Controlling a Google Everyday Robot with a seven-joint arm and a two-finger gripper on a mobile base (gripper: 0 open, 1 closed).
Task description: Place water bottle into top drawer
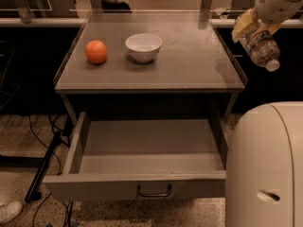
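Observation:
The water bottle (259,46) is a small clear crinkled bottle with a white cap pointing down and right. My gripper (247,25) is shut on its upper end and holds it in the air off the table's right edge, at the upper right. The top drawer (142,167) is pulled open below the tabletop, grey and shallow, with a dark curved handle (154,192) on its front panel. Nothing lies inside it.
An orange (96,51) and a white bowl (143,47) sit on the grey tabletop (189,60). My white arm housing (267,169) fills the lower right, beside the drawer's right end. Dark cables (42,174) lie on the floor at left.

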